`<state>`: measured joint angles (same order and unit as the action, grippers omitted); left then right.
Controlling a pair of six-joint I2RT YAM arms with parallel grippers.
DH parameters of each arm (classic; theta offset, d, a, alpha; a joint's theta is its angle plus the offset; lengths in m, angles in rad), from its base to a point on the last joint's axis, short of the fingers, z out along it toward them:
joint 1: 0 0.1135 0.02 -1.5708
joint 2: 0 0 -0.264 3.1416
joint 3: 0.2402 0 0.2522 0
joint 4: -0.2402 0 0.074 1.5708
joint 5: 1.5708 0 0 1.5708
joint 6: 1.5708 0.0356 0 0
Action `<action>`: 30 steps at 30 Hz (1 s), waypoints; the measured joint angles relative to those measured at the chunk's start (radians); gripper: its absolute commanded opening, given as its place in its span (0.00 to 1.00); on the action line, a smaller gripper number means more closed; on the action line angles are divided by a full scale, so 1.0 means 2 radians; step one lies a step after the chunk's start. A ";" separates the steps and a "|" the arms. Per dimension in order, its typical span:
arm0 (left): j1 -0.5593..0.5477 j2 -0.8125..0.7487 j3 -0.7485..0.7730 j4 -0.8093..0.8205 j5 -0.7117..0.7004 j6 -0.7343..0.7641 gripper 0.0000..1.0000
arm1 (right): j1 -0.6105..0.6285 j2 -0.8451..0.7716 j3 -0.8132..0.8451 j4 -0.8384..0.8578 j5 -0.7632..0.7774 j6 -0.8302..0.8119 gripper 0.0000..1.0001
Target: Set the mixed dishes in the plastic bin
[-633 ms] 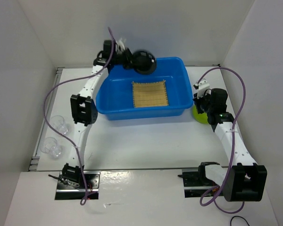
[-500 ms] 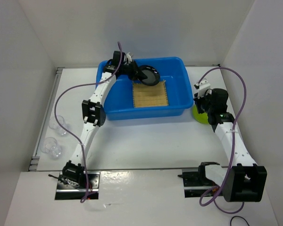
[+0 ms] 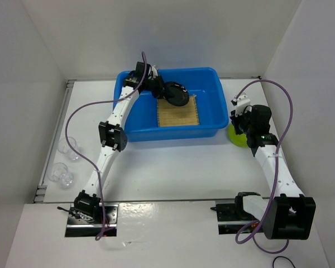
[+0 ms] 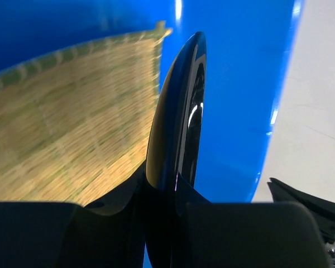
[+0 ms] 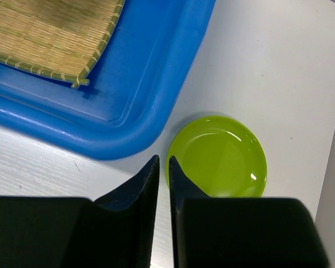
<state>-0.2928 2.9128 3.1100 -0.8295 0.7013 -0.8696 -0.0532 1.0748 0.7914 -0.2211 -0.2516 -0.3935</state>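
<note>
The blue plastic bin stands at the table's back, with the tan woven mat lying flat inside. My left gripper is shut on the edge of a black round plate and holds it tilted on edge inside the bin over the mat's back edge. In the left wrist view the black plate stands edge-on between the fingers, with the mat to its left. The lime-green plate lies on the table just right of the bin. My right gripper is shut and empty well above the green plate.
Two clear glasses stand near the table's left edge. The bin's front right corner lies close to my right gripper. White walls close in the table on the left, back and right.
</note>
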 measured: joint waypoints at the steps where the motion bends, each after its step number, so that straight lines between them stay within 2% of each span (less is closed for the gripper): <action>1: -0.001 0.001 0.000 -0.010 -0.003 0.003 0.17 | 0.000 0.000 0.000 0.000 0.000 0.000 0.17; 11: -0.010 0.001 0.000 -0.113 -0.061 0.064 0.28 | 0.000 0.000 0.000 0.000 0.000 0.000 0.21; 13: -0.010 0.003 0.000 -0.127 -0.067 0.073 0.32 | 0.000 0.000 0.000 0.000 0.000 0.000 0.21; 16: -0.012 0.009 0.000 -0.136 -0.072 0.082 0.43 | 0.000 0.000 0.000 0.000 0.000 0.000 0.22; 17: -0.013 0.013 0.000 -0.137 -0.073 0.084 0.50 | 0.000 0.000 0.000 0.000 0.000 0.000 0.28; 20: -0.015 0.024 0.000 -0.141 -0.077 0.086 0.58 | 0.000 0.000 0.000 0.000 0.000 0.000 0.34; 22: -0.017 0.027 0.000 -0.145 -0.083 0.090 0.76 | 0.000 0.000 0.000 0.000 0.000 0.000 0.38; 24: -0.019 0.023 0.001 -0.144 -0.088 0.094 0.83 | 0.000 0.000 0.000 0.000 0.000 0.000 0.44; 25: -0.020 0.018 0.001 -0.146 -0.097 0.096 0.90 | 0.000 0.000 0.000 0.000 0.001 0.000 0.53; 28: -0.025 0.003 0.001 -0.165 -0.145 0.108 0.96 | 0.000 0.000 0.000 0.000 0.005 0.004 0.76; 30: -0.027 -0.010 0.001 -0.182 -0.183 0.118 0.97 | 0.000 0.000 0.000 0.000 0.014 0.005 0.79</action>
<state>-0.3458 2.8933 3.1119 -1.1927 0.3355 -0.6327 -0.0532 1.0752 0.7910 -0.2211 -0.2234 -0.3843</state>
